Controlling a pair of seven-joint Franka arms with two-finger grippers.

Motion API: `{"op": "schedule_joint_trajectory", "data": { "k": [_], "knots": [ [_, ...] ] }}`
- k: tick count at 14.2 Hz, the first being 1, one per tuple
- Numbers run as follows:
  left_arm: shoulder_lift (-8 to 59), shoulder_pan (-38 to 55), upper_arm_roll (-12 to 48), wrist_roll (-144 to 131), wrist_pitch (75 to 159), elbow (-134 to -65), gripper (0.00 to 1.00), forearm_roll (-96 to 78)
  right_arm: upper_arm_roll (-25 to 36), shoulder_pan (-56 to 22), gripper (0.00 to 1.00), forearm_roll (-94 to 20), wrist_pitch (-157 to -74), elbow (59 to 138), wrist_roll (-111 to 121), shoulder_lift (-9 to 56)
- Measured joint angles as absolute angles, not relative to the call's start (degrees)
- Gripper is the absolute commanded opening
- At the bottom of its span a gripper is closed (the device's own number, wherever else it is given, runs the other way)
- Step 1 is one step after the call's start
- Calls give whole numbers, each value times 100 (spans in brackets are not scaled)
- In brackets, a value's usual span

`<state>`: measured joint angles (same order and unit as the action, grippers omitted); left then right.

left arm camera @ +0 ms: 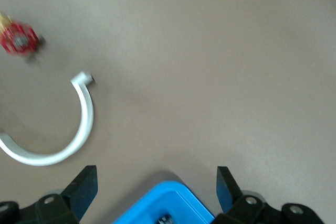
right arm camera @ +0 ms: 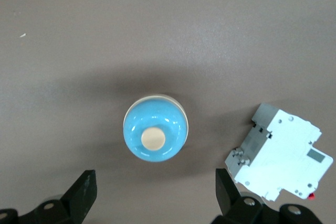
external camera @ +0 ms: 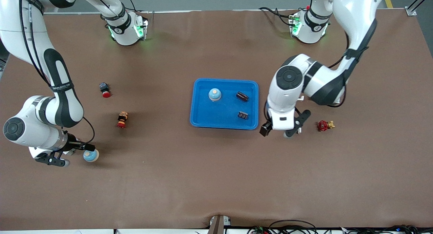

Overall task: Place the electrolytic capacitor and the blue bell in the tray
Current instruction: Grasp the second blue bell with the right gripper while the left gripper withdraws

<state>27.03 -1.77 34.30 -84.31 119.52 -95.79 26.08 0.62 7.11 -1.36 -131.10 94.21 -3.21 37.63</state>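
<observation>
The bright-blue tray (external camera: 199,119) lies mid-table. In it stand a blue bell (external camera: 214,94), a dark cylindrical capacitor (external camera: 242,96) and a small dark component (external camera: 243,115). A second blue bell (external camera: 91,155) with a cream knob stands on the table toward the right arm's end. It also shows in the right wrist view (right arm camera: 155,135). My right gripper (external camera: 72,155) is open and empty just beside this bell. My left gripper (external camera: 282,129) is open and empty over the table beside the tray's corner (left arm camera: 168,205), toward the left arm's end.
A white circuit breaker (right arm camera: 281,153) lies beside the second bell. A white C-shaped ring (left arm camera: 58,129) and a red valve (external camera: 324,125) lie near the left gripper. A red push button (external camera: 105,90) and a red-yellow part (external camera: 122,120) lie toward the right arm's end.
</observation>
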Motion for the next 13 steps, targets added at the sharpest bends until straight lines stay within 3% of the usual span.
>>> {"op": "schedule_joint_trajectory", "data": {
  "k": [4,7,13],
  "knots": [
    [2143,-486,3540,-7126,11182,-9372,100,2251,58,709,100,-136,-13402,9310,-321,4020],
    [2000,-567,3507,-6299,10206,-8817,100,2209,55,708,100,-136,-13717,9272,-322,4280],
    [1916,-1079,3189,-4137,9833,-8320,100,2142,40,691,100,-136,-13870,9082,-322,4542]
  ]
}}
